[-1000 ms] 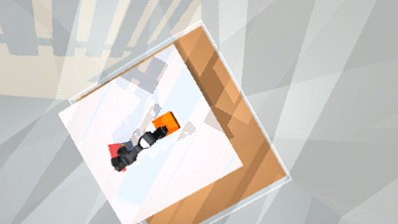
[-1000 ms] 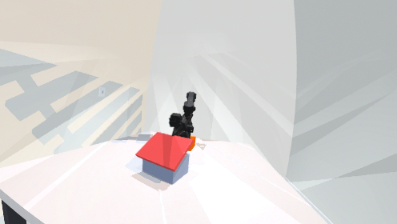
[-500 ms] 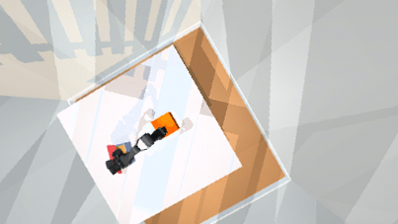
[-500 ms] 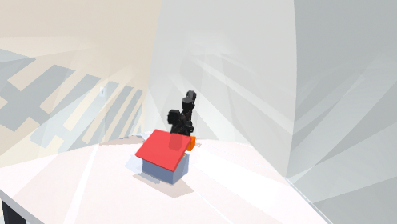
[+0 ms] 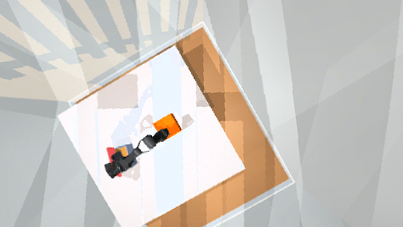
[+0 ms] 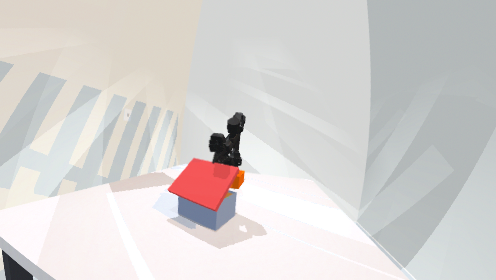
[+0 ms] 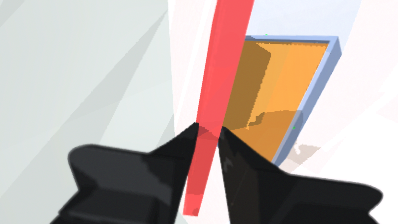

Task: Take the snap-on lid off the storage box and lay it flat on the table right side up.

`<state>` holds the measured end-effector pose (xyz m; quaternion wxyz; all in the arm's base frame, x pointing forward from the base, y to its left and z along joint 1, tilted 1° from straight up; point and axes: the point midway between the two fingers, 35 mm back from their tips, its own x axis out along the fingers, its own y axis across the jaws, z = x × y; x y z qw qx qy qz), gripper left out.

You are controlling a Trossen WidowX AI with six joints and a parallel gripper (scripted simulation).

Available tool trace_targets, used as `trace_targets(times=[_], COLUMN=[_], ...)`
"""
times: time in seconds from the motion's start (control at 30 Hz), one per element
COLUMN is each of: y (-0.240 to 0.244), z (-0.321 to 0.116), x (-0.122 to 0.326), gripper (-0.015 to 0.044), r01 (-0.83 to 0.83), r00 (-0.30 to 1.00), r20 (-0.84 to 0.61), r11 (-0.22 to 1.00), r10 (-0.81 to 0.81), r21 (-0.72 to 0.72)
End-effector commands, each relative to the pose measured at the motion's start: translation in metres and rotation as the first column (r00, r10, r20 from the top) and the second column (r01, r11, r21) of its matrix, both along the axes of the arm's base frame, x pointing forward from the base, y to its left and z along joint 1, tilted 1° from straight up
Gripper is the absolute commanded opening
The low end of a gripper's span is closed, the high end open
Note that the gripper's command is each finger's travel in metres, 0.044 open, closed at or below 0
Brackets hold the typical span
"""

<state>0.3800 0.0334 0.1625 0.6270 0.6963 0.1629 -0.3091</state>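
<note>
The red lid (image 5: 110, 153) (image 6: 205, 182) (image 7: 227, 60) is steeply tilted above the storage box, its far side raised in the exterior view. My gripper (image 7: 208, 129) is shut on the lid's edge; its fingertips are mostly hidden in the top and exterior views. The blue-grey box (image 5: 132, 159) (image 6: 197, 213) (image 7: 318, 87) stands upright on the white table (image 5: 204, 158) (image 6: 100, 235). Its orange inside shows in the wrist view to the right of the lid. In the exterior view the lid's lower edge overlaps the box's top; whether they touch I cannot tell.
An orange block (image 5: 170, 122) (image 6: 240, 179) is at the arm's base, behind the box in the exterior view. The black arm (image 5: 147, 142) (image 6: 234, 132) reaches from there toward the box. The table's left edge lies close beyond the box in the top view.
</note>
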Motion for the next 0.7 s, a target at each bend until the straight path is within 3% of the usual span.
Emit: trace_targets(times=[0.0, 0.67], y=[0.001, 0.0], z=[0.015, 0.033], x=[0.003, 0.002], gripper=[0.0, 0.0], r01=[-0.005, -0.005], r00=[1.0, 1.0], r20=[0.023, 0.023], r11=[1.0, 1.0], r10=[0.004, 0.004], r21=[0.003, 0.003])
